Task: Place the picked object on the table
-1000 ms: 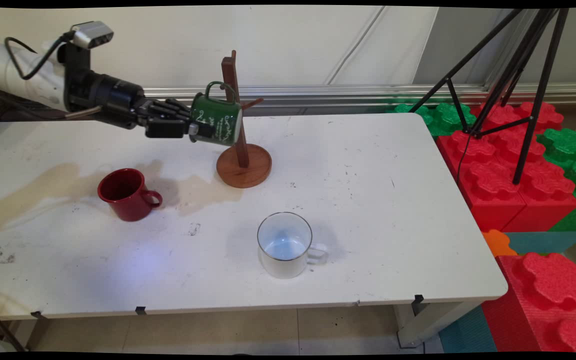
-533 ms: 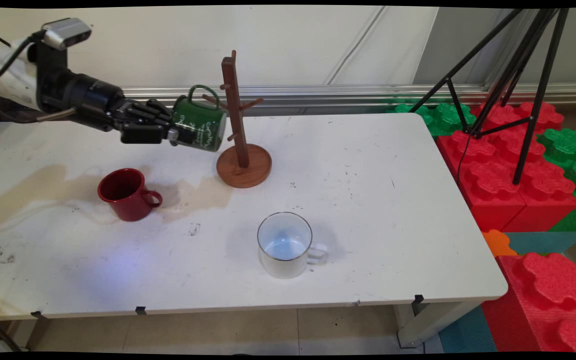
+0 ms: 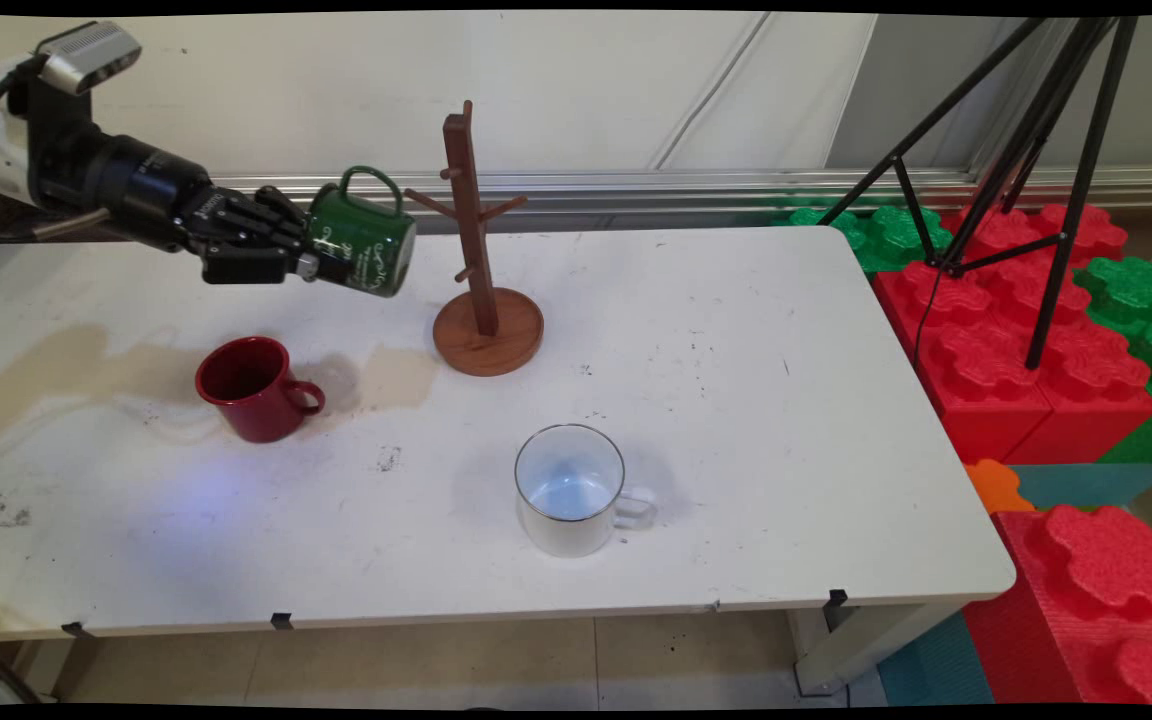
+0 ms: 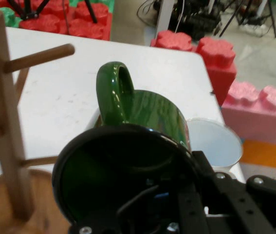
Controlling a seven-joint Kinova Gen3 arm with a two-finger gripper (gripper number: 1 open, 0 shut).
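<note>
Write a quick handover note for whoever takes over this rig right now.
End effector: shut on the green mug, held on its side in the air, handle up, mouth toward the hand.
The green mug is left of the wooden mug tree, not touching it; the tree's pegs are bare.
Red mug upright on the white table, below the hand.
White mug upright near the front edge.

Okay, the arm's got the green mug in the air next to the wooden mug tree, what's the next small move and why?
Probably lower the green mug toward the bare table. The gripper holds it on its side, clear of the mug tree pegs, with the red mug below left.
</note>
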